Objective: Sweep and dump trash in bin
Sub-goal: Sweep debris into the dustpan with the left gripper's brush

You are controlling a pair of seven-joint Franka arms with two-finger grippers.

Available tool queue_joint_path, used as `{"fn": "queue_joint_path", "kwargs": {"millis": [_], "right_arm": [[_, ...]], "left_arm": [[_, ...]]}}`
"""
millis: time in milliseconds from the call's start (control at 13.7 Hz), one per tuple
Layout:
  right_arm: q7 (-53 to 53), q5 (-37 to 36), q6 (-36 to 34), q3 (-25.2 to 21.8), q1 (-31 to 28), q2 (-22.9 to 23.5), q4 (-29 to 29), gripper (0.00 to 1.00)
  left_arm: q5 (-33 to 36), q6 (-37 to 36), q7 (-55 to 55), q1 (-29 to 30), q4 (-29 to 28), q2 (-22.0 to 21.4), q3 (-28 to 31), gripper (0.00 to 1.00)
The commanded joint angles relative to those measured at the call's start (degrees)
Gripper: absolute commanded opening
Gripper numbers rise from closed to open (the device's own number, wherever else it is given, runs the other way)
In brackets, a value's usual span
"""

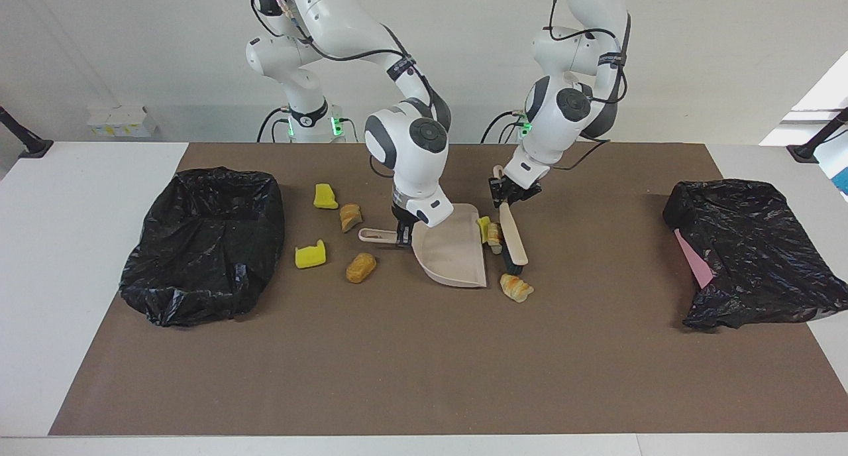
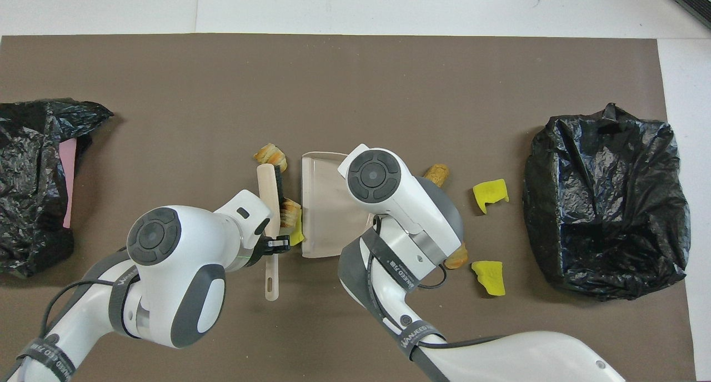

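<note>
My right gripper [image 1: 401, 234] is shut on the handle of the beige dustpan [image 1: 454, 250], which rests on the mat mid-table. My left gripper [image 1: 507, 194] is shut on the brush [image 1: 513, 240] handle. The bristles press a yellow sponge chunk [image 1: 484, 225] and a tan lump [image 1: 494, 237] of trash against the pan's open lip [image 2: 303, 204]. A striped pastry piece [image 1: 515, 287] lies just past the brush tip. Several more trash pieces [image 1: 361, 267] lie beside the pan handle, toward the black-lined bin [image 1: 205, 244].
A second black-bagged bin [image 1: 755, 250] with a pink sheet inside stands at the left arm's end of the table. The brown mat [image 1: 424, 376] covers the table, with white tabletop showing at both ends.
</note>
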Motion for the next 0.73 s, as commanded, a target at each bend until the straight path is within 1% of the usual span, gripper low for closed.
{"fn": "queue_joint_path", "kwargs": {"millis": [0,219,365,583,656], "right_arm": [[0.45,-5.04,1.83,0.09,1.27,-1.64,-2.45,0.00],[0.46,-7.84,1.74,0.09,1.80,-1.64,-2.28,0.00],[0.46,-8.38,0.87,0.09,2.49,-2.34,-2.80,0.00],[2.73,-11.18,-1.59,0.00,3.81,-2.78,-2.80,0.00],[4.05,-12.68,-3.17,0.00,4.78,-3.22,-2.80,0.00]], "left_arm": [[-2.09,-1.32,-0.26,-0.92,4.95,2.67,0.76,0.00],[-2.89,-3.34,-0.17,0.22,6.80,1.36,0.58,0.00],[-2.80,-3.79,0.00,2.94,7.86,1.00,0.84,0.00],[-0.70,-5.01,0.35,6.36,8.91,1.44,1.37,0.00],[0.88,-6.84,0.35,8.12,9.44,1.62,1.28,0.00]]}}
